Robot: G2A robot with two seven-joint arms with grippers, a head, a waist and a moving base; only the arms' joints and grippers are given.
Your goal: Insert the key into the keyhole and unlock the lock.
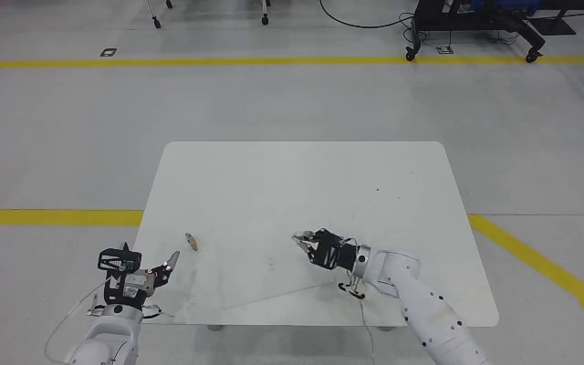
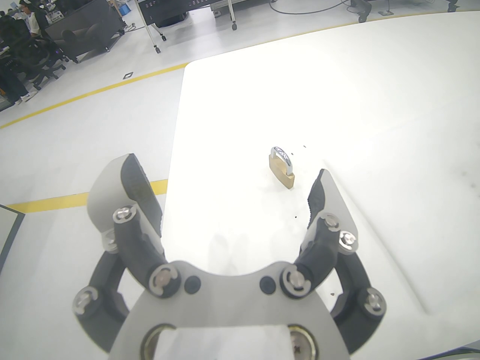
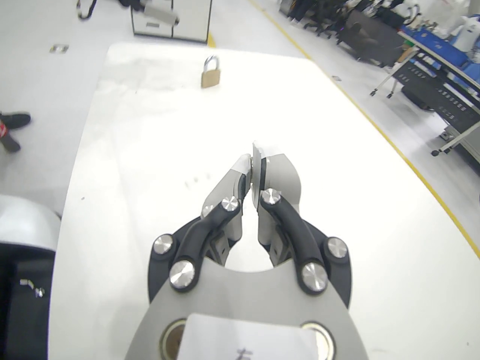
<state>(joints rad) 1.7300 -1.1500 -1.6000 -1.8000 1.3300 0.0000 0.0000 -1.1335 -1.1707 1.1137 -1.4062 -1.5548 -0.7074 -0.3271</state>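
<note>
A pale grey floor (image 1: pixel 82 137) spreads all round. One yellow line (image 1: pixel 274 62) crosses the upper part of the top view, and a second runs at mid-height behind the table. The white table (image 1: pixel 365 182), round-cornered, fills the middle of that view. Its top is bright and plain apart from a few dark specks (image 2: pixel 303 147). At the upper right edge stands a dark wheeled cart (image 1: pixel 474 16), cut off by the frame, with a black cable (image 1: pixel 360 23) looping on the floor beside it.

The left gripper (image 1: pixel 170 263) sits at the lower left of the top view, over the table's near-left corner. Its jaws are spread wide with nothing between them. The right gripper (image 3: pixel 258 162) is lower centre in the top view, above the table's near half, and is clamped tight.

The padlock (image 2: pixel 281 168) is brass with a silver shackle. It stands shackle up on the table near the left gripper, beyond its fingertips and a little toward the right-hand finger in the left wrist view. It is well apart from the right gripper, with only bare tabletop between them.

Smallest is the thin sliver of pale metal pinched between the right gripper's pads, most likely the key (image 3: pixel 255 149). Only its edge pokes past the fingertips, and the rest is hidden by the pads.
</note>
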